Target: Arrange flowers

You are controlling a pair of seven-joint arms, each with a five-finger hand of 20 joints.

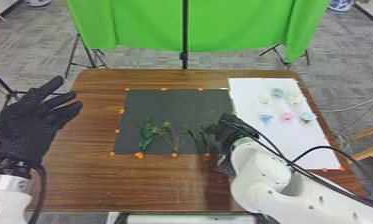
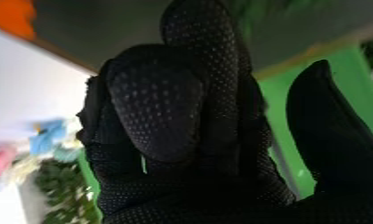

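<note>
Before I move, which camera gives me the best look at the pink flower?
The head view: there the pink flower appears whole on the white sheet, between the blue flower and a pale green flower. The right wrist view shows it larger, but cut off by the picture's edge.

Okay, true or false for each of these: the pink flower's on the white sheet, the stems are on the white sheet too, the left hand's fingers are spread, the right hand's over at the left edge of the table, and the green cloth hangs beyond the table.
The pink flower is on the white sheet. True.
The stems are on the white sheet. False: they lie on the dark mat.
The left hand's fingers are spread. False: they're only slightly apart.
The right hand is at the table's left edge. False: it's by the dark mat's right side.
The green cloth hangs beyond the table. True.
</note>
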